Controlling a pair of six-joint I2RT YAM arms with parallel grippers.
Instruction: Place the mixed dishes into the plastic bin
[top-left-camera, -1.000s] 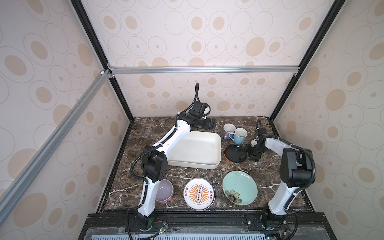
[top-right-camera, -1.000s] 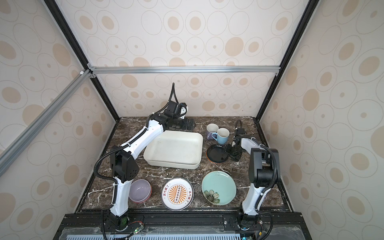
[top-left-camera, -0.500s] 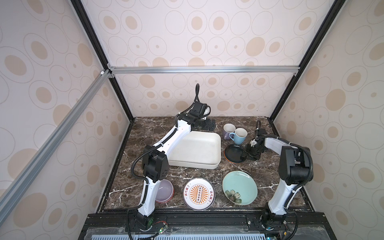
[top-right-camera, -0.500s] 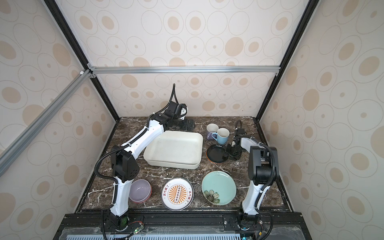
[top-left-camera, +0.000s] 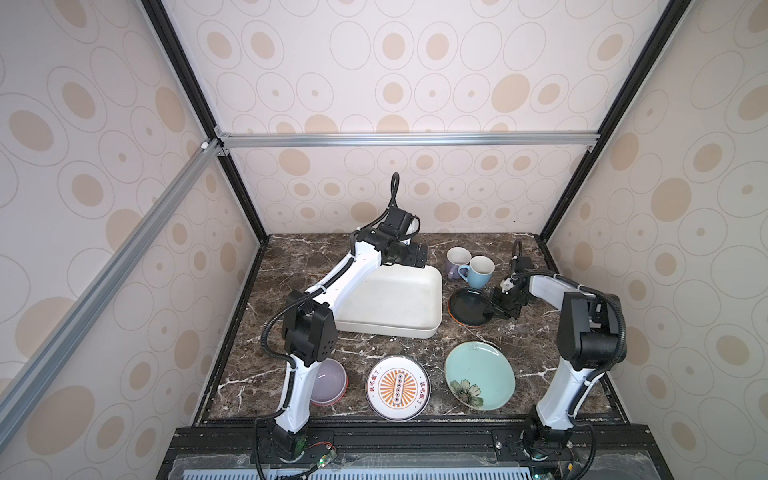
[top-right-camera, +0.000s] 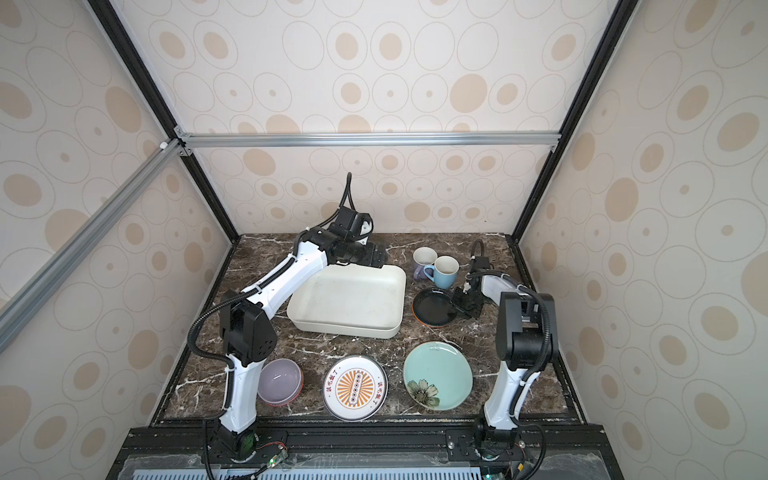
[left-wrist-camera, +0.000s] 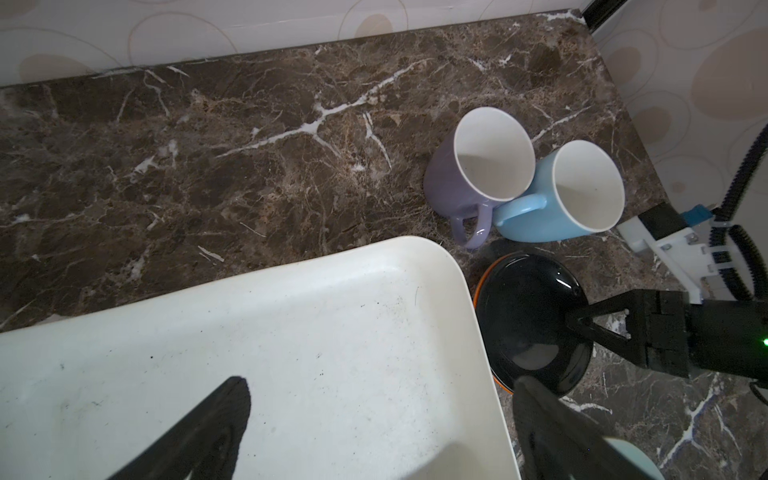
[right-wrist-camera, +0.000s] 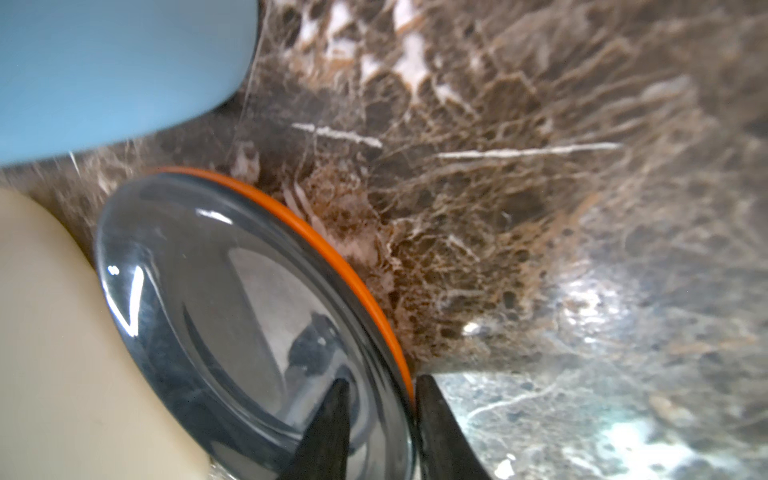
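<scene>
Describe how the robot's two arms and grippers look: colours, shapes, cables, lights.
The left arm and right arm share white rounded shells joined by blocky black joints, with black ribbed cables looping alongside. The left gripper and right gripper are black, with tapering pointed fingers. A small green light glows behind the right gripper.

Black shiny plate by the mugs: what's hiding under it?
An orange rim peeks out beneath the glossy black round plate, probably another plate. Everything else underneath is covered.
</scene>
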